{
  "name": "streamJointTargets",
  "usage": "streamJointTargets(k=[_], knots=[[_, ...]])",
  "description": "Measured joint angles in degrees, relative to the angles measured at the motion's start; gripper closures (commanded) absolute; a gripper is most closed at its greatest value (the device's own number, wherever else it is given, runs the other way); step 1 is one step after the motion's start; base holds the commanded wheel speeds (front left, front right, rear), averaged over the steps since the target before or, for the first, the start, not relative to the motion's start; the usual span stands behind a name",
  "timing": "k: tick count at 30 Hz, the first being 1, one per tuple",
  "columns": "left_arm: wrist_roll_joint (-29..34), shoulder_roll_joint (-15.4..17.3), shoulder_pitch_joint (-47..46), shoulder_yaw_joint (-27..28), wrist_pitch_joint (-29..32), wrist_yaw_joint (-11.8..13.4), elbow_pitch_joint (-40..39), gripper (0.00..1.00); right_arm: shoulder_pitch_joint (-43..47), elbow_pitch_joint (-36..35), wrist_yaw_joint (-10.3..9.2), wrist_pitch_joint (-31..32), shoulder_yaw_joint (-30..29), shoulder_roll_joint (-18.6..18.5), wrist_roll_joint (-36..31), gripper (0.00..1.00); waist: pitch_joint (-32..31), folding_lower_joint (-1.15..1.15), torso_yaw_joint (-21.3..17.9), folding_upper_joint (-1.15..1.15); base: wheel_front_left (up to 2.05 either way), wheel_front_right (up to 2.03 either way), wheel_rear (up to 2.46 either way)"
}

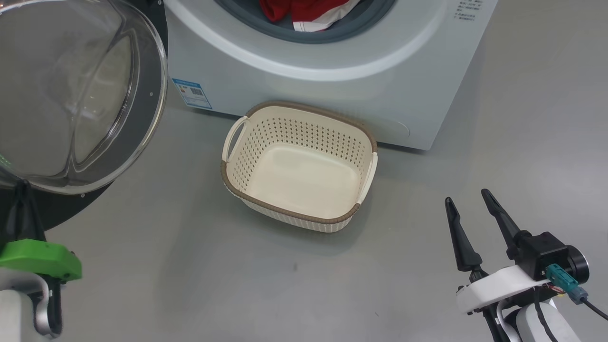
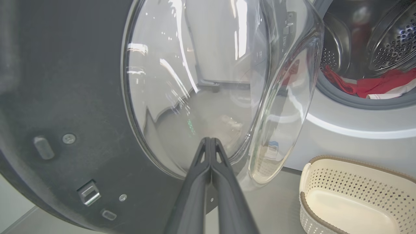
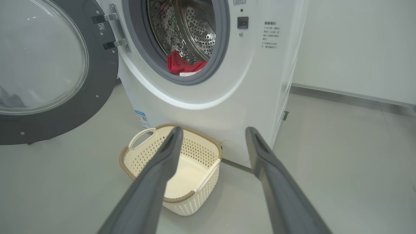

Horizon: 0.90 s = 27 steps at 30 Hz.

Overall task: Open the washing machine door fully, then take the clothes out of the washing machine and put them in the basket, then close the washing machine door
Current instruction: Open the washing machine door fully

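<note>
The washing machine [image 1: 332,90] [image 3: 253,81] stands with its door [image 1: 153,109] [image 2: 65,97] [image 3: 100,81] swung out to the left, glass bowl facing me. Red and white clothes [image 1: 304,12] [image 2: 373,86] [image 3: 182,66] lie in the drum at the gasket's lower lip. The cream basket [image 1: 304,137] [image 2: 357,182] [image 3: 208,191] sits on the floor before the machine with nothing in it. My left gripper [image 1: 21,185] [image 2: 210,140] is shut, its tips at the lower edge of the door's glass bowl; contact is unclear. My right gripper [image 1: 467,196] [image 3: 214,129] hangs open and holds nothing, right of the basket.
Grey floor [image 1: 190,266] spreads around the basket and to the right of the machine. A blue label [image 1: 192,93] marks the machine's lower left corner. The door's hinges [image 3: 113,29] are on the opening's left. A white wall [image 3: 357,45] stands beyond the machine.
</note>
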Motion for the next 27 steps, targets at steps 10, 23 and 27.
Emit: streamJointTargets(k=[10, 23, 27], knots=[[0.4, -3.0, 3.6, -2.7, -0.1, -0.3, -4.0, 1.00, 0.0, 1.7, -0.70, -0.5, -0.2, 1.8, 0.6, 0.00, -4.8, 0.00, -2.7, 0.00, 0.00, 0.00, 0.00], [0.8, -7.0, 10.8, -6.8, -0.1, -1.6, -8.7, 1.00, 0.3, 2.4, -1.00, -1.1, -0.3, 2.6, 1.2, 0.00, -9.1, 0.00, -9.3, 0.00, 0.00, 0.00, 0.00], [0.7, -7.6, 12.3, -7.1, -0.1, -1.6, -10.5, 1.00, 0.4, 2.6, -1.02, -1.1, -0.5, 2.7, 1.5, 0.00, -9.9, 0.00, -11.3, 0.00, 0.00, 0.00, 0.00]])
